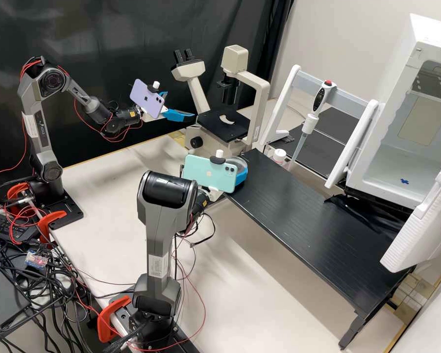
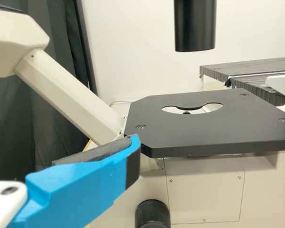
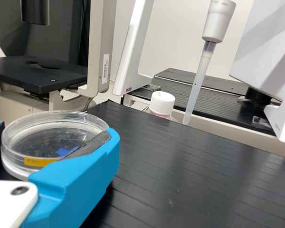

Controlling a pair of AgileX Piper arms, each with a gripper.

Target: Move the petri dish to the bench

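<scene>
The left gripper (image 1: 179,105) stands open in front of the microscope, with nothing between its fingers; in the left wrist view one blue finger of this gripper (image 2: 97,178) shows before the microscope stage. My right gripper (image 1: 239,172) is at the corner of the raised black bench, shut on the petri dish (image 1: 237,164). In the right wrist view the right gripper (image 3: 53,135) holds the round clear petri dish (image 3: 47,140) by its sides, level, over the black surface. A yellow label is on the dish's side. Whether its base touches the surface I cannot tell.
The microscope (image 1: 223,126) stands behind the bench's left end. A pipette (image 1: 311,115) hangs on a white stand, with a white-capped bottle (image 1: 279,156) below. The black bench (image 1: 308,211) runs toward the open white incubator (image 1: 392,162).
</scene>
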